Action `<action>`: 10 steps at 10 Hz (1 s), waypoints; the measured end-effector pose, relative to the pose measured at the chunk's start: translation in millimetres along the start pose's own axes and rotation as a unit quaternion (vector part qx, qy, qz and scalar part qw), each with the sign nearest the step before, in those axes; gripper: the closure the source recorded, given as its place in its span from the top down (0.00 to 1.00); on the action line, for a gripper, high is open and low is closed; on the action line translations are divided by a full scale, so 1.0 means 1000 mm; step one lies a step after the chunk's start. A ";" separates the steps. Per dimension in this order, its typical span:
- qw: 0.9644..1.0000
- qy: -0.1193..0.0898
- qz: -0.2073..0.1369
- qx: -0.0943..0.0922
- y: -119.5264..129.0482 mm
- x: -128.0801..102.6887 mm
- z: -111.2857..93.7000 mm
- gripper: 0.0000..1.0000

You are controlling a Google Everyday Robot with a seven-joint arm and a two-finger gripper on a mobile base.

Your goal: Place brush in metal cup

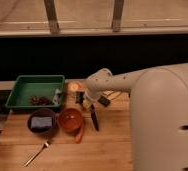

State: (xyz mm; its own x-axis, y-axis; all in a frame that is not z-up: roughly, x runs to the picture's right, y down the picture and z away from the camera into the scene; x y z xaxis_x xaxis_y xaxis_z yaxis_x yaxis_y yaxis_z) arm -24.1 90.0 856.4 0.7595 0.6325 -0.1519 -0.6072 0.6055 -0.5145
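The brush (94, 118) has a long black handle and lies on the wooden table just right of the orange bowl (70, 120), its upper end at my gripper. My gripper (87, 102) is low over the table at the brush's upper end, between the pale yellowish cup (75, 86) and a short blocky black object (103, 101). Whether it holds the brush I cannot tell. A small silver-grey thing that looks like the metal cup (57, 94) stands at the right end of the green tray (22, 82), left of my gripper.
A dark bowl (41, 123) with a bluish block stands left of the orange bowl. A silver fork (36, 153) lies at the front left. The tray holds small dark bits (39, 100). My arm's large white body (162, 120) fills the right side.
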 end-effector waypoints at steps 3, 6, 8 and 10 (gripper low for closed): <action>1.000 -0.002 -0.002 0.004 0.001 -0.001 -0.005 0.80; 0.999 -0.015 0.006 0.030 -0.008 -0.003 -0.030 0.80; 0.998 -0.026 0.011 0.051 -0.017 -0.006 -0.055 0.80; 0.996 -0.035 0.022 0.076 -0.028 -0.005 -0.070 0.80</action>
State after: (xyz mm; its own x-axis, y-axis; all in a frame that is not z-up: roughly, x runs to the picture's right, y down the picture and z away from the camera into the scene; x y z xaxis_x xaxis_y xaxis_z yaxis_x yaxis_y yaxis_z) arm 5.4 36.4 812.8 0.7162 0.6893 -0.1093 -0.6720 0.6387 -0.3748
